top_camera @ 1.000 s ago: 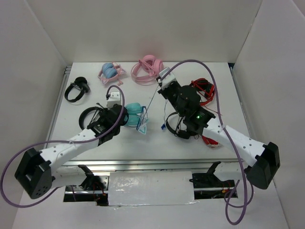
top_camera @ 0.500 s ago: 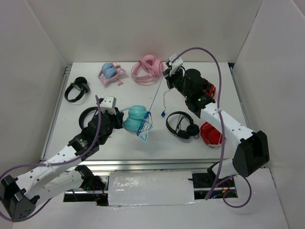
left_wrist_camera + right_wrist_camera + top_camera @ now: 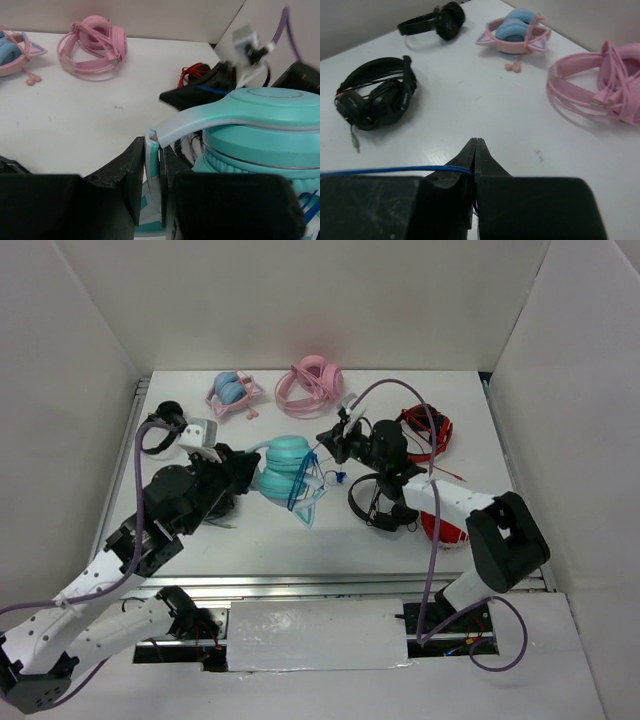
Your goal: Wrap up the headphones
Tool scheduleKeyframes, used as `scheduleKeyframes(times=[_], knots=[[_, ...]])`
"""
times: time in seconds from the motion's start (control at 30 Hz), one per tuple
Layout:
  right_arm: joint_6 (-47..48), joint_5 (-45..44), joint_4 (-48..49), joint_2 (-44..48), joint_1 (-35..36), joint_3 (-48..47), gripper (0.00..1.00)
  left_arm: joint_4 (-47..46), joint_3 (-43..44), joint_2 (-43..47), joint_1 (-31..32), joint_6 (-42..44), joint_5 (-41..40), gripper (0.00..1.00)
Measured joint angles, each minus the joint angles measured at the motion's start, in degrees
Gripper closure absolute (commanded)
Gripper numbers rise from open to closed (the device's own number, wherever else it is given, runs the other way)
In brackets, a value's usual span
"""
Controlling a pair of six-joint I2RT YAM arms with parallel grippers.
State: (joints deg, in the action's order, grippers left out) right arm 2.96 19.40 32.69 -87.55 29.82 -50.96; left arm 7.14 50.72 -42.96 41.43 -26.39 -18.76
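Note:
The teal headphones [image 3: 285, 468] with a pale headband sit mid-table, held up by my left gripper [image 3: 243, 468], which is shut on the headband [image 3: 152, 150]; the teal cup [image 3: 260, 127] fills the right of the left wrist view. Their thin dark-blue cable [image 3: 300, 490] is looped around the cups and runs to my right gripper [image 3: 328, 436], just right of the headphones. In the right wrist view the right gripper [image 3: 476, 145] is shut on the blue cable [image 3: 395, 170], which leaves leftward.
Pink-banded headphones with blue cups [image 3: 232, 392] and an all-pink pair [image 3: 310, 383] lie at the back. Black pairs lie at far left [image 3: 160, 427], under my left arm [image 3: 375, 95] and right of centre [image 3: 385, 502]. A red pair [image 3: 425, 430] lies at right.
My left gripper has carried the teal headphones up and toward the back. My right gripper has swung down and left with the cable, close to the headphones; the cable now loops round the cups.

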Motion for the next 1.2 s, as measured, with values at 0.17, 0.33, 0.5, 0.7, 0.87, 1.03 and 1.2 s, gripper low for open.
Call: scheduleKeyframes(times=[0.17, 0.33, 0.5, 0.7, 0.87, 1.03, 1.2], knots=[[-4.1, 2.4, 9.4, -2.4, 2.9, 2.8, 0.91, 1.7, 10.0, -6.1, 0.0, -3.1, 0.0, 1.0], [-8.1, 5.3, 18.7, -7.3, 5.0, 3.0, 0.88, 4.1, 20.5, -12.5, 0.0, -5.4, -1.8, 1.0], [-12.4, 9.2, 27.0, -13.6, 7.9, 3.1, 0.85, 6.7, 28.0, -16.0, 0.0, -6.9, -6.0, 1.0], [-18.5, 13.8, 34.4, -23.7, 11.0, 0.0, 0.94, 10.2, 35.2, -17.3, 0.0, -5.9, -11.1, 1.0], [-20.7, 16.4, 35.1, -25.8, 13.3, -1.3, 1.0, 11.1, 43.5, -18.8, 0.0, -3.3, -15.9, 1.0], [-21.1, 17.7, 35.4, -21.6, 17.4, 4.9, 1.0, 10.8, 47.8, -21.7, -0.5, -1.9, -23.2, 1.0], [-20.9, 13.5, 33.9, -6.8, 22.4, 20.5, 1.0, 10.9, 47.8, -26.5, -2.5, -2.6, -29.8, 1.0]])
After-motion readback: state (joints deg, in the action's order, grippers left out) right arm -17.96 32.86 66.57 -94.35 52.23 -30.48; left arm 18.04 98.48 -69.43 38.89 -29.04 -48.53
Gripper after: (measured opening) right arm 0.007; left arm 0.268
